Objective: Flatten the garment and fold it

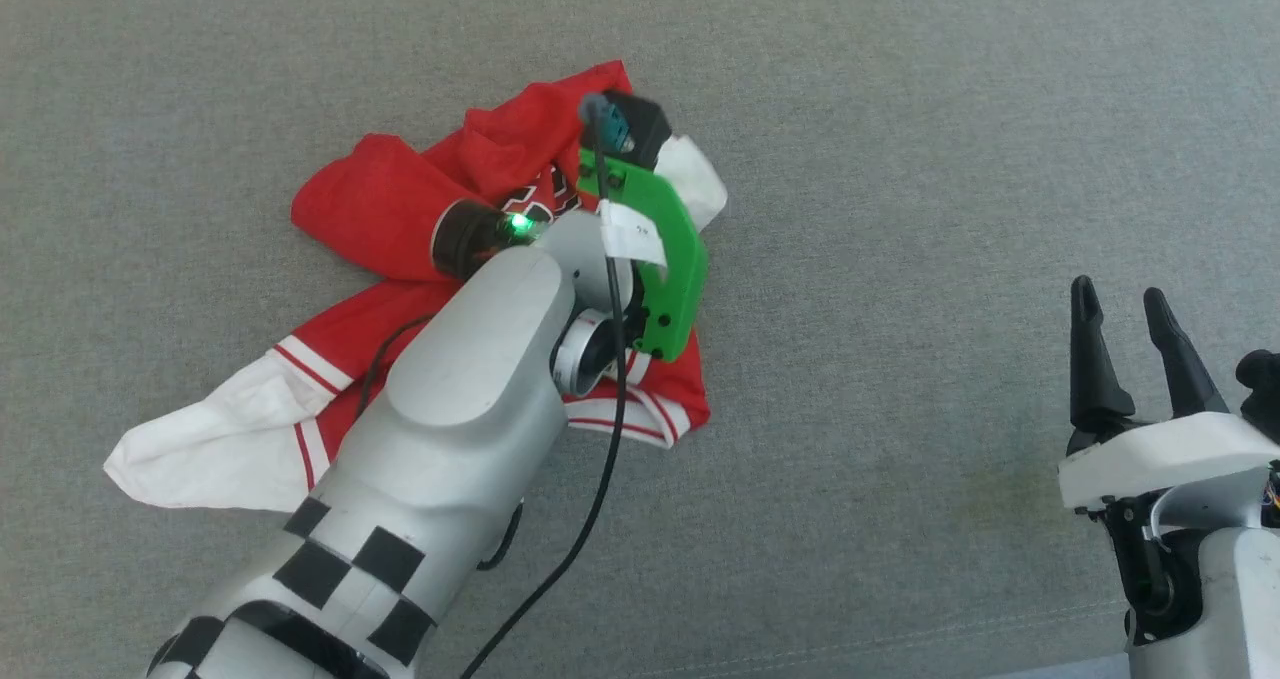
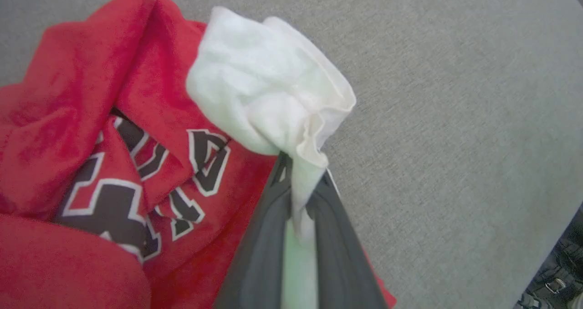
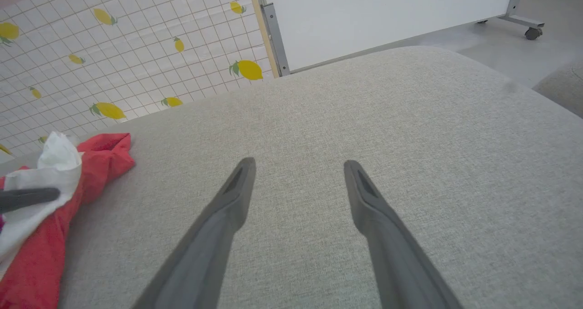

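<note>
The shirt [image 1: 400, 199] lies in a crumpled heap left of the middle of the grey cushion [image 1: 900, 159], well in from its edges, with the red body bunched over the black lettering [image 2: 114, 200]. The left claw [image 2: 298, 168] is closed tight on a pinch of one white sleeve [image 2: 268, 90], the cloth squeezed between its two fingers and billowing out past the tips. The right claw [image 1: 1118, 294] hovers wide open and empty near the cushion's near right corner, well apart from the shirt. The step in hand looks like drawing this sleeve out to begin the flattening. It is probably best to lift only enough to free the sleeve from the folds, then pull slowly away from the heap and toward the cushion's right edge. The pinch looks thin, so a quick tug could slip it loose. The other sleeve [image 1: 200, 449] trails toward the near left corner. The right claw would likely help by taking the red hem, so the body spreads instead of dragging along.
</note>
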Tool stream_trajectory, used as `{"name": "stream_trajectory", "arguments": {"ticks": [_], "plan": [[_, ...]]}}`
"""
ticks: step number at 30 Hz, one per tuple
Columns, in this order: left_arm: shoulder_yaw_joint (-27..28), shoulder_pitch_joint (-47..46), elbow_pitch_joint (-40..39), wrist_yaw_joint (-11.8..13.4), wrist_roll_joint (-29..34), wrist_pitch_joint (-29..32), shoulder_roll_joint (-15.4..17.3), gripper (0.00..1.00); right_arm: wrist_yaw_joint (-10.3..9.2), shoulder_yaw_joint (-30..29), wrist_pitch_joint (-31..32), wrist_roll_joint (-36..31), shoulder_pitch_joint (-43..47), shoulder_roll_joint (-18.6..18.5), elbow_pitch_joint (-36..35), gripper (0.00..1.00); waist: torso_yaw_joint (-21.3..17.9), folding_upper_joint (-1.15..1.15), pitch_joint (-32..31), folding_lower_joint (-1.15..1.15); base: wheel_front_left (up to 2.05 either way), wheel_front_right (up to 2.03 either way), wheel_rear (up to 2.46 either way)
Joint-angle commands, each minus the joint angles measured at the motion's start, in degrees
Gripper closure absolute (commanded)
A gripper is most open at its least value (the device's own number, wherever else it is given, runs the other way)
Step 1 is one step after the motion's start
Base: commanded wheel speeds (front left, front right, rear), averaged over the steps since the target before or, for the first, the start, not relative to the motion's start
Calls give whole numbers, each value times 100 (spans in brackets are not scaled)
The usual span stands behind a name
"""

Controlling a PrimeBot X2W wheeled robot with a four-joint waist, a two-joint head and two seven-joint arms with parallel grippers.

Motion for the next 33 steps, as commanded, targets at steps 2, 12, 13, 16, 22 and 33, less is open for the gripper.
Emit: {"name": "stream_trajectory", "arguments": {"ticks": [2, 12, 13, 16, 22, 33], "plan": [[-119, -153, -156, -99, -107, -119, -30, 100, -8, 34, -27, -5, -110, 16, 15, 0, 2, -1, -12, 0, 0, 0, 0], [-1351, 205, -463, -56, -1052, 180, -35, 0, -8, 178, -58, 81, -164, 17, 115, 0, -122, -1, 25, 0, 0, 0, 0], [-1404, 206, -439, -29, -1136, 206, -35, 0, -8, 168, -67, 83, -160, 17, 127, 0, -117, -1, 23, 0, 0, 0, 0], [-1399, 117, -440, 50, -1327, 90, -35, 0, -8, 116, -77, 69, -137, 17, 150, 0, -67, -1, -4, 0, 0, 0, 0], [-996, -139, -600, 75, -1736, -650, -35, 0, -8, 66, -36, -4, -93, 17, 153, 0, 178, -1, -205, 0, 0, 0, 0], [-280, -53, -677, 300, -1239, -2700, 716, 0, -8, 63, 225, -134, 4, 11, -2, 0, 790, -1, -612, 0, 0, 0, 0]]}}
